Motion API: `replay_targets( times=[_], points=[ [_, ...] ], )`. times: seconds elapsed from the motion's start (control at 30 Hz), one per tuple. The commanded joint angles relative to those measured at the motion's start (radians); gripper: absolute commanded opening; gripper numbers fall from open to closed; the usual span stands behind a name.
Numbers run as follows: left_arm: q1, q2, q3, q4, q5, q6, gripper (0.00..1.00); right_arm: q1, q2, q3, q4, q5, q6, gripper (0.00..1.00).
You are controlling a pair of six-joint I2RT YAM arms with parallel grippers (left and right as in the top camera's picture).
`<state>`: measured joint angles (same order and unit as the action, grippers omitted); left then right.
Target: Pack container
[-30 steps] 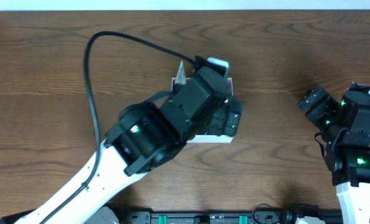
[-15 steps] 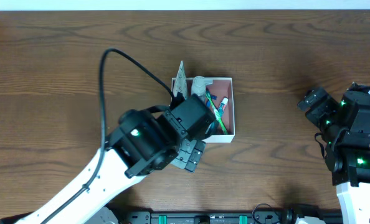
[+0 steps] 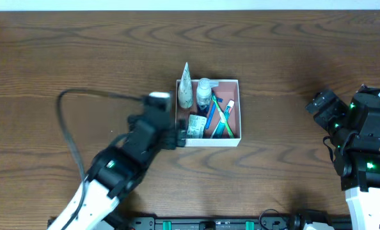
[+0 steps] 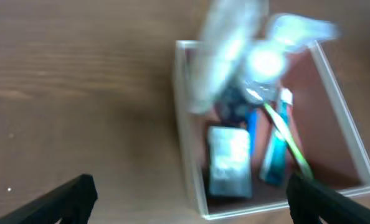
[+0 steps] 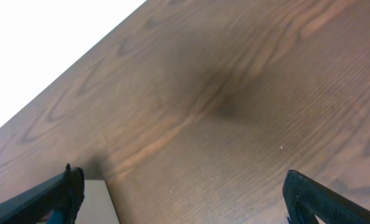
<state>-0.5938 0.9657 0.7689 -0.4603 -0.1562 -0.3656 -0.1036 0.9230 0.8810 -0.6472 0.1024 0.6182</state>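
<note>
The container, a shallow white-walled box with a pinkish-brown floor, sits mid-table. Inside lie a silver tube, a clear bottle, toothbrushes and a small packet. My left gripper hovers at the box's left wall, open and empty. In the blurred left wrist view the container lies ahead and to the right, reaching past the right tip of the wide-spread left gripper. My right gripper rests far to the right, open. The right wrist view shows bare wood between the tips of the right gripper.
A black cable loops off the left arm over the table's left side. A black rail runs along the front edge. The table's far edge meets white. A pale flat block shows low in the right wrist view.
The left arm has drawn back from over the container toward the lower left, uncovering the items inside. Its gripper stays open. The right arm has not moved.
</note>
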Motion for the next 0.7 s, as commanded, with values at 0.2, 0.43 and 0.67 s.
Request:
replay_targets(
  times=[0.2,0.43,0.67],
  points=[
    [0.315,-0.394,-0.418,0.256,0.192,-0.002,0.98,-0.008,-0.001,0.003,0.0,0.006,0.006,0.99],
    [0.492,-0.65,-0.589,0.376,0.283,-0.002,0.98,-0.008,-0.001,0.003,-0.001,0.006,0.006,0.99],
    [0.573,-0.777,-0.678,0.406,0.288,-0.002,0.98,-0.008,-0.001,0.003,-0.001,0.006,0.006,0.99]
  ],
)
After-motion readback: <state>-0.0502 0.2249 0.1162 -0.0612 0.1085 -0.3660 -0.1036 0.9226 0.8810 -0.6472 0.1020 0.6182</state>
